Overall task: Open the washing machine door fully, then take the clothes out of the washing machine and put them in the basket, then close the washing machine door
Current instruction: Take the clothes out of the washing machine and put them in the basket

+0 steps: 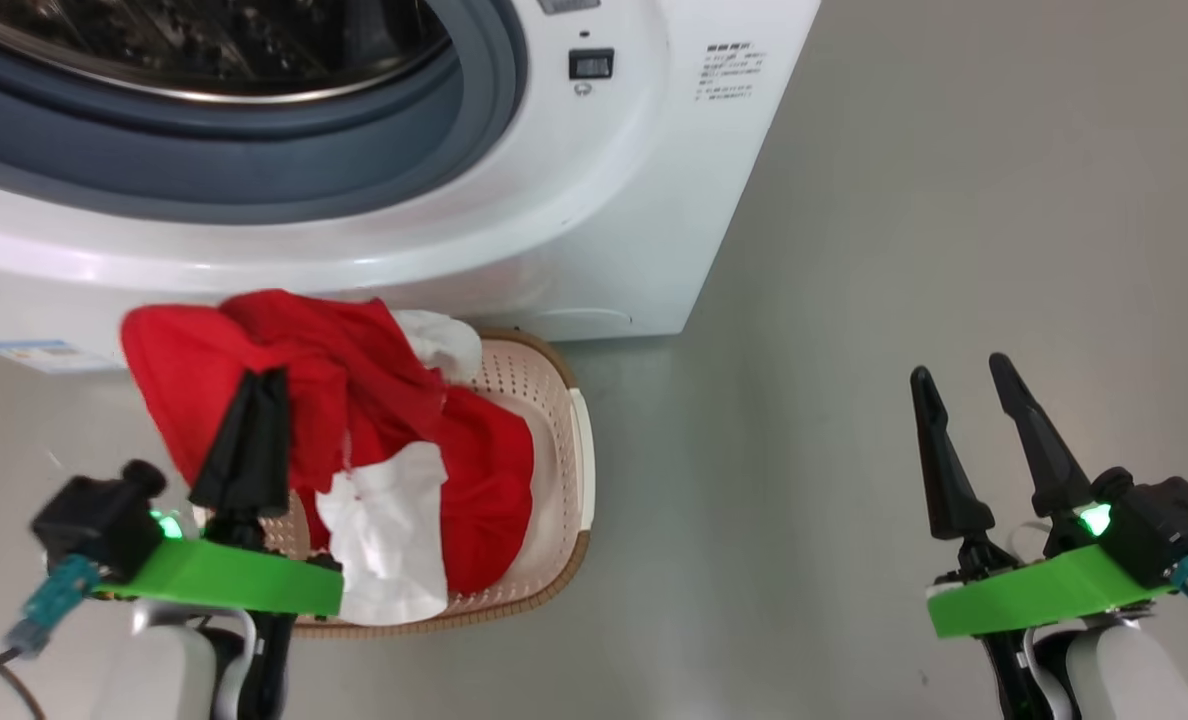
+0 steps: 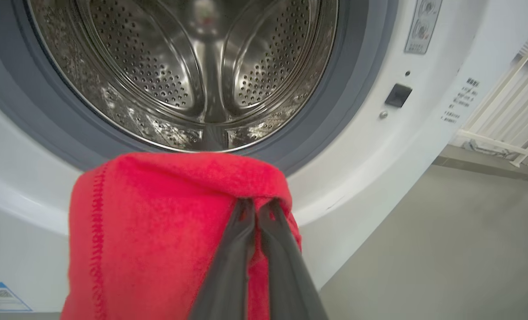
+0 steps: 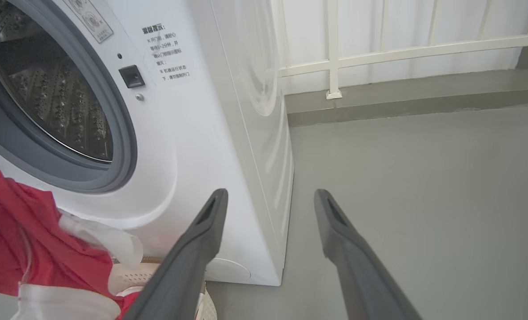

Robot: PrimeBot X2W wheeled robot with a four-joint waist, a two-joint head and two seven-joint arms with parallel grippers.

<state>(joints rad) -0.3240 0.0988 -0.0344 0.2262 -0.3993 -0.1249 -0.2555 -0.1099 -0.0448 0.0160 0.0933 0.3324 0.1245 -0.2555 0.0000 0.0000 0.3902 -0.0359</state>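
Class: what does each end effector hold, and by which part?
Left end effector: clothes, pinched at a folded red edge. Right end effector: open, empty.

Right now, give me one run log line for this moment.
left pincer: shut on soft bright red clothes over cream perforated plastic basket | right pincer: open, empty | perforated steel drum: no clothes seen

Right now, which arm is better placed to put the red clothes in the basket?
Left: the left fingers pinch the red clothes over the basket. The right fingers stand open, empty, off to the side.
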